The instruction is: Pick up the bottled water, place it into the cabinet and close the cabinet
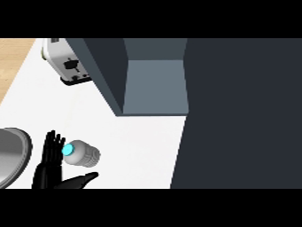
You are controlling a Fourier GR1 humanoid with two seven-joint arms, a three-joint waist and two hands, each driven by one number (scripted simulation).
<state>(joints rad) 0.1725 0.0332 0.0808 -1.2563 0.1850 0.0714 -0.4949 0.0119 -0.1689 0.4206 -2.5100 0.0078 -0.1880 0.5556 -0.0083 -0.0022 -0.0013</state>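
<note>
The bottled water (84, 154), a clear bottle with a cyan cap, stands on the white counter (140, 146) at the lower left. My left hand (49, 166) is right beside it on its left. The straight fingers (52, 145) point away from me along the cap, and the thumb (81, 179) is spread out below the bottle. The hand is open and not curled round the bottle. The cabinet (154, 84) is open further back, its grey inside showing, and its dark door (251, 115) fills the right of the view. My right hand does not show.
A white toaster (68, 64) stands at the back left beside the cabinet's side wall (104, 75). A grey metal basin (6, 155) lies at the left edge, close to my forearm. Wooden floor (3, 66) shows beyond the counter's left edge.
</note>
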